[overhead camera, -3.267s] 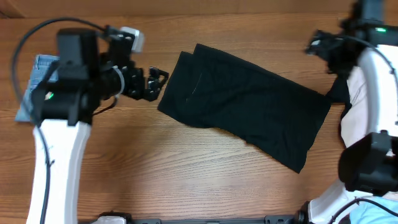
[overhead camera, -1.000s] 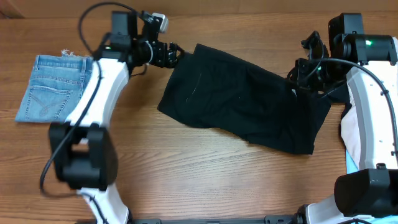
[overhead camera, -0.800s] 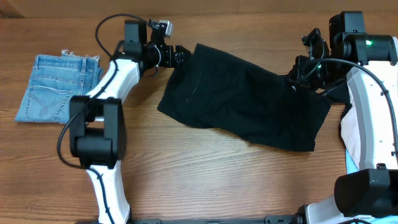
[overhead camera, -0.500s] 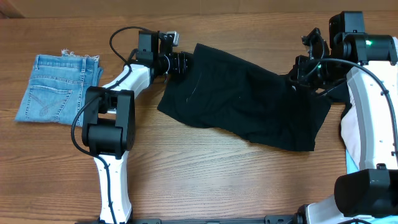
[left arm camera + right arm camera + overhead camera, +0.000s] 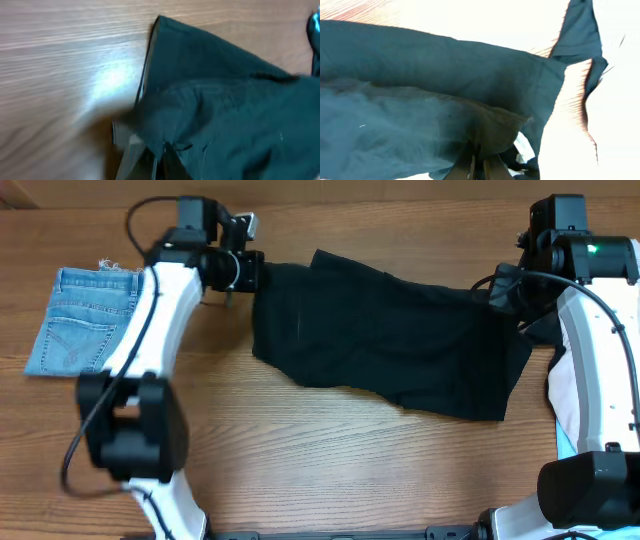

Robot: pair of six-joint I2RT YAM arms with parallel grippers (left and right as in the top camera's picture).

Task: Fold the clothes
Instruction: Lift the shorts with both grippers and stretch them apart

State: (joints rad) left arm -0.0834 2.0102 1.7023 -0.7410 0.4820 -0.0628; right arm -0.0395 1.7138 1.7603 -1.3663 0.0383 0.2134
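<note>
The clothes, black shorts (image 5: 390, 345), lie stretched across the middle of the table. My left gripper (image 5: 256, 272) is shut on their upper left corner. In the left wrist view the dark fabric (image 5: 235, 100) bunches up between the closed fingertips (image 5: 159, 161). My right gripper (image 5: 497, 290) is shut on the upper right edge. The right wrist view shows a fold of the shorts (image 5: 420, 100) pinched in the gripper (image 5: 479, 169), with a small white tag (image 5: 522, 147) beside it. The cloth's top edge runs nearly taut between the two grippers.
Light-blue denim shorts (image 5: 85, 320) lie at the far left, close to the left arm. Pale garments (image 5: 562, 380) hang at the right edge beside the right arm. Bare wooden tabletop (image 5: 300, 470) shows in front of the black shorts.
The left gripper has shut on the shorts' left corner and drawn it leftward. The right gripper has shifted slightly right with its hold, pulling the top edge straighter.
</note>
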